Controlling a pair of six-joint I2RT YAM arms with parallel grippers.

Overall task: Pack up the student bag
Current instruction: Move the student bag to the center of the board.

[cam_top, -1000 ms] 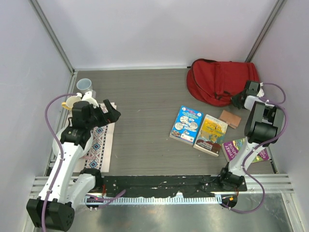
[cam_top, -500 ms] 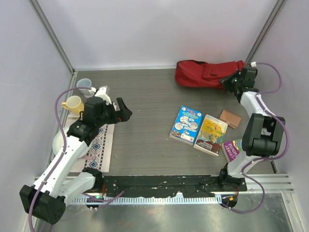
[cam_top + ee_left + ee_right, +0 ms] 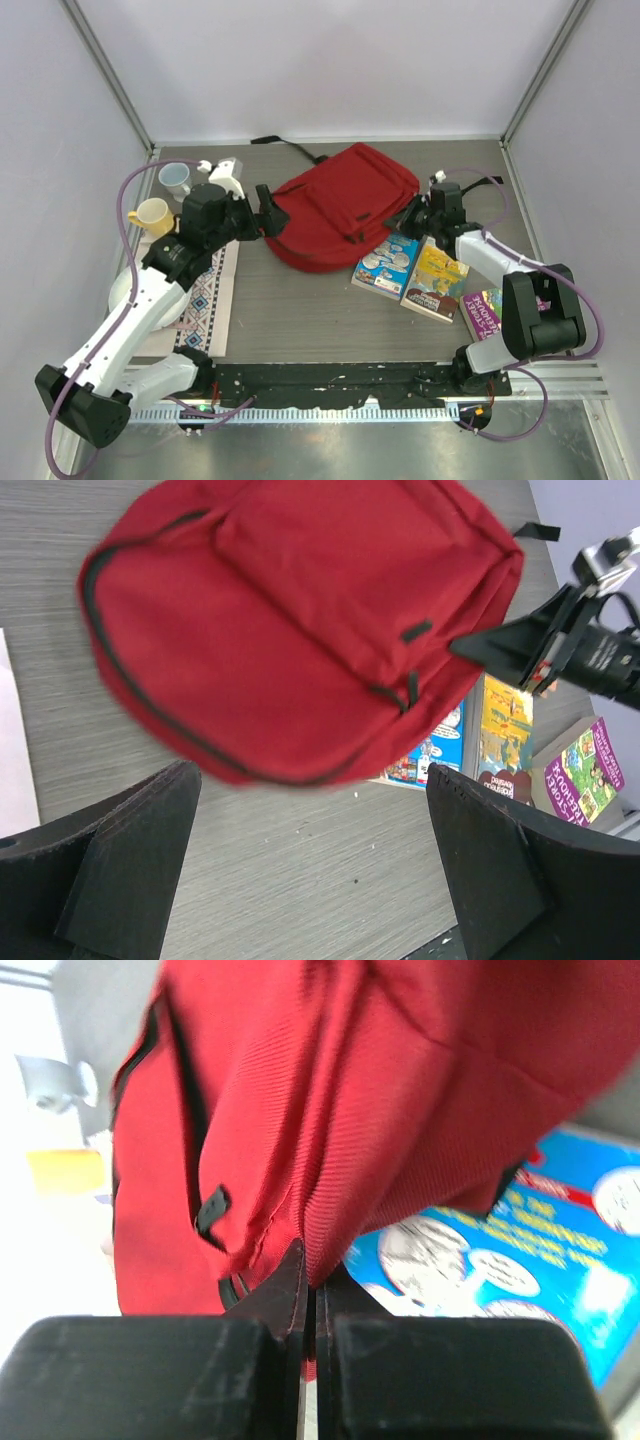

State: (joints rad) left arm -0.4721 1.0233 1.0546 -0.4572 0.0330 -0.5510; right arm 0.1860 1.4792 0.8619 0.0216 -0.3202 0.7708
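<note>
Student bag: one item. It is a large, soft red backpack with black zipper trim, lying flat with its front pocket facing up. It sits in the middle of the table, toward the far side. One black strap trails out behind it toward the back wall. The bag's right edge reaches over the far corner of the blue book.

Right claw: one, clenched on a fold of red fabric at the bag's right edge. Only the right wrist view shows the pinch itself: the two pads are pressed together on the cloth, with the blue book's cover beneath.

Left claw: one, released, at the bag's left edge. The left wrist view shows both fingers spread wide, with the bag beyond them and nothing between them. That view also shows the zipper line curving round the bag's outline and small black pull tabs.

Books: three, in a row at the right of the table: blue, then a yellow book just beside it, then a purple book nearest the right arm's base.

Cups: two, at the far left: a pale cup and a yellow mug.

Patterned cloth: one, under the left arm.
</note>
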